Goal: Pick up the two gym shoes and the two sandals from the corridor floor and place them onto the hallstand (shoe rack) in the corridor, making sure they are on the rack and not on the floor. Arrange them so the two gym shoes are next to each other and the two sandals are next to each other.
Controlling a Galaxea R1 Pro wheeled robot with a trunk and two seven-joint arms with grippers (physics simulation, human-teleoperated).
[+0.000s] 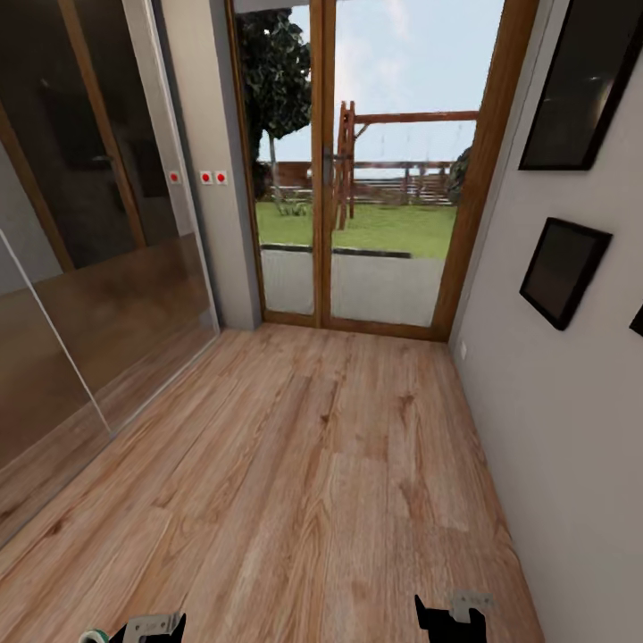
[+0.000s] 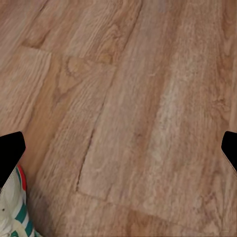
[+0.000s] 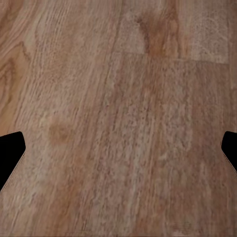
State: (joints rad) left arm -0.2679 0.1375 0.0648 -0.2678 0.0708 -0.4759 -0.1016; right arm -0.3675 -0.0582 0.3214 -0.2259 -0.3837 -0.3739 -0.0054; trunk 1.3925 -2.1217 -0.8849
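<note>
A gym shoe (image 2: pixel 12 210) is showing at the corner of my left wrist view: white upper, green stripes, a touch of red-orange, lying on the corridor floor (image 2: pixel 133 108) just beside one fingertip of my left gripper (image 2: pixel 118 148). So little of it is peeking in that I cannot tell which way its long axis runs or where toe and heel point. A small pale, teal-edged shape (image 1: pixel 93 636) at the bottom edge of the head view, touching my left gripper's (image 1: pixel 152 627) side, may be the same shoe, though it is too small to say. My left gripper's fingers are standing wide apart over bare planks, holding nothing. My right gripper (image 3: pixel 118 148) is likewise spread and empty, looking down on plain wood grain; in the head view it (image 1: pixel 451 616) sits well apart from that pale shape. I am judging the left arm the nearer one, and the shoe lies off to one finger's side rather than between the fingers, so a sideways shift toward it would come first. Ahead, I am facing a glass door (image 1: pixel 384 170) onto a garden, with dark frames (image 1: pixel 563 268) on the wall to my right.
</note>
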